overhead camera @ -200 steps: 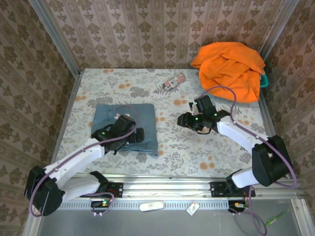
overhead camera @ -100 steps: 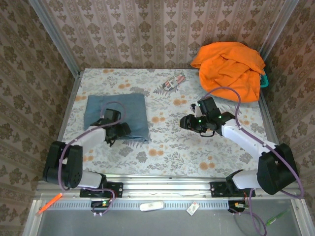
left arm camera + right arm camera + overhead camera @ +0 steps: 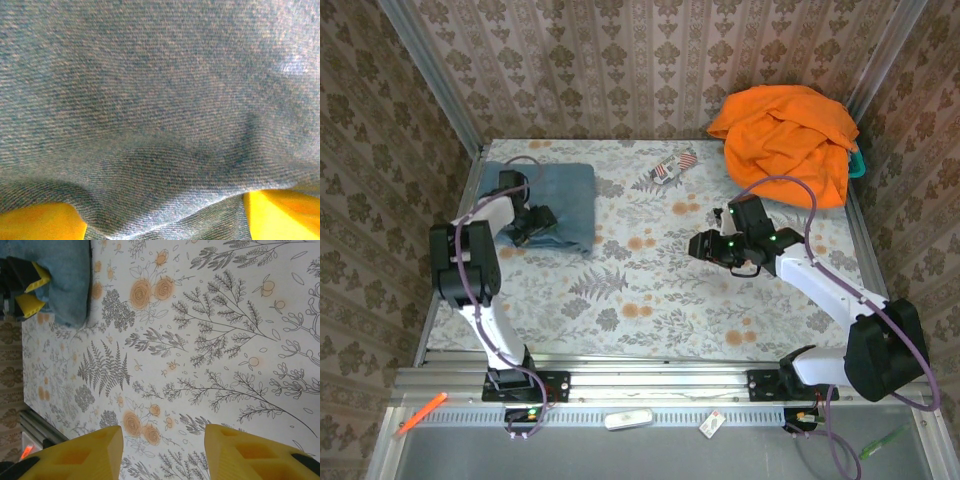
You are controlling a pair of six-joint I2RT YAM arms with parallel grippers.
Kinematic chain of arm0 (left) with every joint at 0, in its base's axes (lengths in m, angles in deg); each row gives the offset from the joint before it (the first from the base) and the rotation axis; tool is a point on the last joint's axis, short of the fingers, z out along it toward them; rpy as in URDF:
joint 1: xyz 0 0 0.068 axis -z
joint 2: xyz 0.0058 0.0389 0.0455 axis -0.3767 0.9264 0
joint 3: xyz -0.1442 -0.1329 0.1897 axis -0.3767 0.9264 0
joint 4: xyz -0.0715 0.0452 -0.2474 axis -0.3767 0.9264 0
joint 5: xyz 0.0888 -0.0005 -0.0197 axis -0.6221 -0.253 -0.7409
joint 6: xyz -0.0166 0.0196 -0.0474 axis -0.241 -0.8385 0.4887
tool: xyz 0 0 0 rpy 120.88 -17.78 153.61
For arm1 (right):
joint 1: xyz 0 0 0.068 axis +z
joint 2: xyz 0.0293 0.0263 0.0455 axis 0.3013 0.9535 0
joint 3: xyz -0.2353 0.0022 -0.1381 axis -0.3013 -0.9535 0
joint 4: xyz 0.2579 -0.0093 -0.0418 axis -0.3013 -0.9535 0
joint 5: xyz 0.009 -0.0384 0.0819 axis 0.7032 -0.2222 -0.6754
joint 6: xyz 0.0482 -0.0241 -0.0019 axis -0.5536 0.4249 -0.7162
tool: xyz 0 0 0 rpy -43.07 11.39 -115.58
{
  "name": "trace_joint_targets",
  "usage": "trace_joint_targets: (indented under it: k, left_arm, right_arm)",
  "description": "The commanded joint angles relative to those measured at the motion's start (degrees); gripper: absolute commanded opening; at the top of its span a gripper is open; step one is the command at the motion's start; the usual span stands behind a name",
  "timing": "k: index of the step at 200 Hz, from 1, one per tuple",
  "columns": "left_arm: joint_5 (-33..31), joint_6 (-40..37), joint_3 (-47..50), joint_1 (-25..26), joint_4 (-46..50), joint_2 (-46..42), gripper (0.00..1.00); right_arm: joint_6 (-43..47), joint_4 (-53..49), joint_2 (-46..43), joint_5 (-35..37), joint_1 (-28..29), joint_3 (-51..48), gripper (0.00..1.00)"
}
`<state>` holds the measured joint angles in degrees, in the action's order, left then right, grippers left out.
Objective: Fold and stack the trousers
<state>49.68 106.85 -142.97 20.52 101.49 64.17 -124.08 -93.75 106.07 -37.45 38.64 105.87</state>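
left gripper (image 3: 532, 226) on trousers (image 3: 570, 190), hold unclear; if you drag, fold may rumple. right gripper (image 3: 162, 455) partly open, empty.

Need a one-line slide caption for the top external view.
Left gripper on the folded trousers in the far-left corner of the table; right gripper open mid-table; orange garment heaped far right.

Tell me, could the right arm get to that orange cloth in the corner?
Probably yes: the open, empty right gripper sits near the orange cloth, only bare table between, though it points away.
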Motion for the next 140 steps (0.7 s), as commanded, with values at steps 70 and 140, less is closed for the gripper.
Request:
trace_joint_targets:
  k: [70, 140]
  left_arm:
    - [-3.7, -8.73, -37.6, -1.99, 20.41, 23.62, 0.79]
    - [0.22, -7.0, -47.03, -0.8, 21.04, 28.21, 0.82]
  right_arm:
    - [2.4, 0.27, -3.41, -4.11, -4.62, 0.28, 0.48]
    - [4.44, -5.03, -4.94, -3.15, -6.67, 2.62, 0.48]
